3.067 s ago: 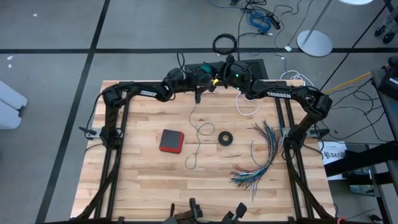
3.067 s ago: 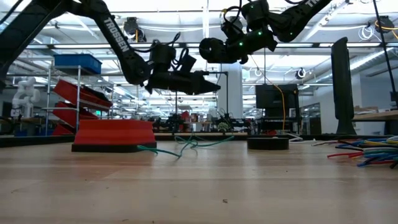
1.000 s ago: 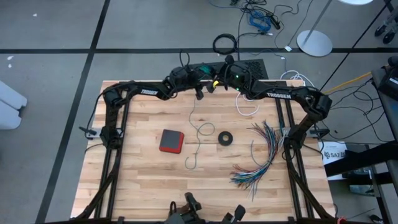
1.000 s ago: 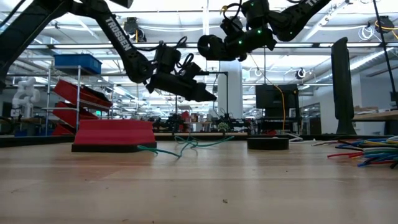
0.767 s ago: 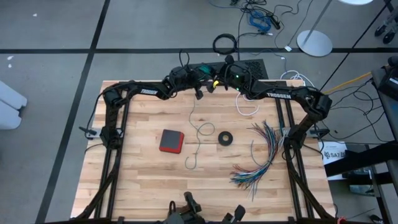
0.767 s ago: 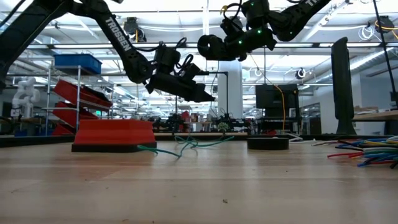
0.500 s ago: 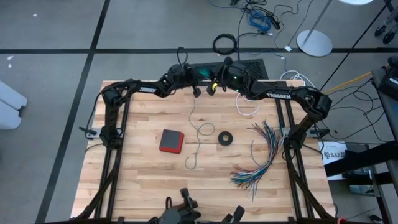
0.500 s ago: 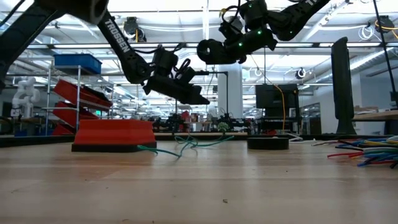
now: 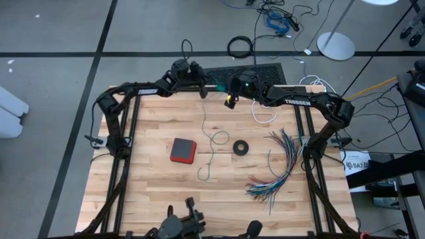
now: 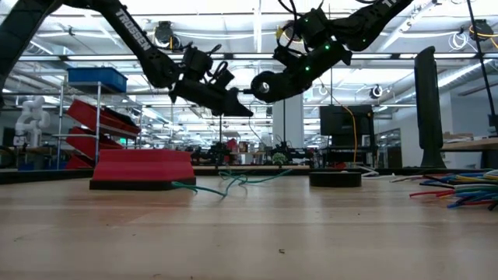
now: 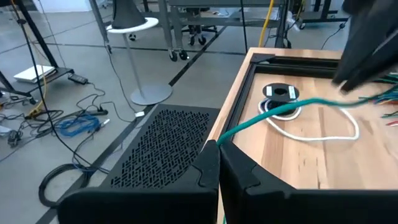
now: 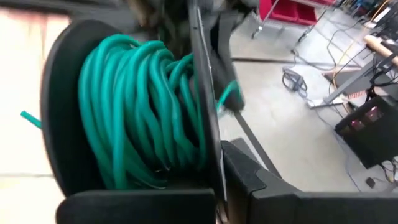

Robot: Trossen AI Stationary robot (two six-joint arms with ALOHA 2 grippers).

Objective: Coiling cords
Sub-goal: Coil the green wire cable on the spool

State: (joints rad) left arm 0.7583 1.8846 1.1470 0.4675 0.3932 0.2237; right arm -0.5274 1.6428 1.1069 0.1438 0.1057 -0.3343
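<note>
While the left claw was half open and close to the right claw a second ago, it is now clenched and has moved off toward the upper left of the high view. The right claw has tipped down a bit too. I think this means the left claw has just pinched the green cord and is pulling it tight, so more of it can go round the reel. A lot of cord still lies loose in the middle of the table, so the job is not close to done.

From above, both claws are just dark shapes at the top of the frame, and you cannot tell what they hold. The wrist views help here. The left wrist view shows the green cord coming right out from between the shut fingers of the left claw. It also shows the white cord lying in a loop on the wood by its small round piece (nobody has touched it yet). The right wrist view shows the right claw gripping the black reel, with many turns of green cord already wound on it.
</note>
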